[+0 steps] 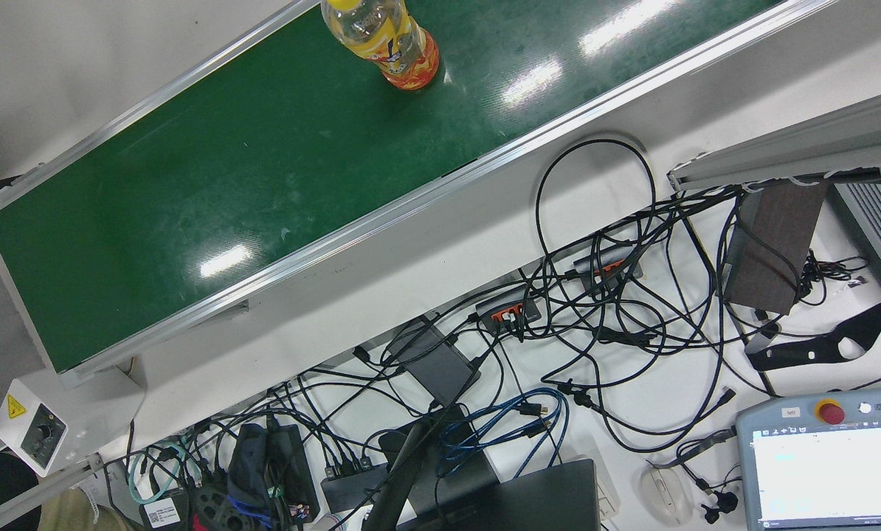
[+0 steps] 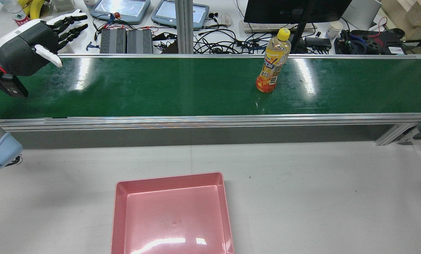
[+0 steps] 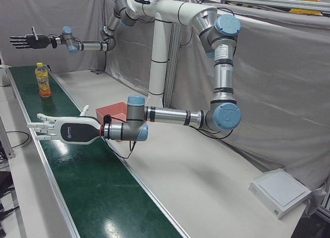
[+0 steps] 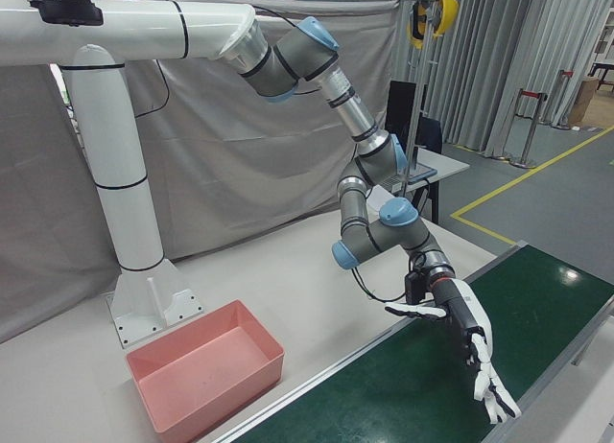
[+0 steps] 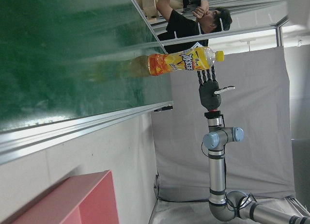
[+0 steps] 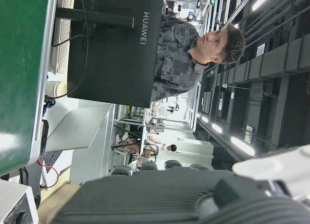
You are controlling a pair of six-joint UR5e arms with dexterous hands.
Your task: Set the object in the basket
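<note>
Orange bottle stands ungrabbed at two o'clock from the basket. Left hand and right hand, both spread wide and holding nothing, wait; one must reach next.

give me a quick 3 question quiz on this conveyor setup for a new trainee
1. True or false: the bottle lies on its side in the pink basket.
2. What does the left hand hold? A) the bottle B) nothing C) a cable
3. Fill in: the bottle stands on the green ____.

Key:
1. False: it stands upright on the belt, and the basket holds nothing.
2. B: its fingers are spread, apart from the bottle. The right hand is open too.
3. Belt.
</note>
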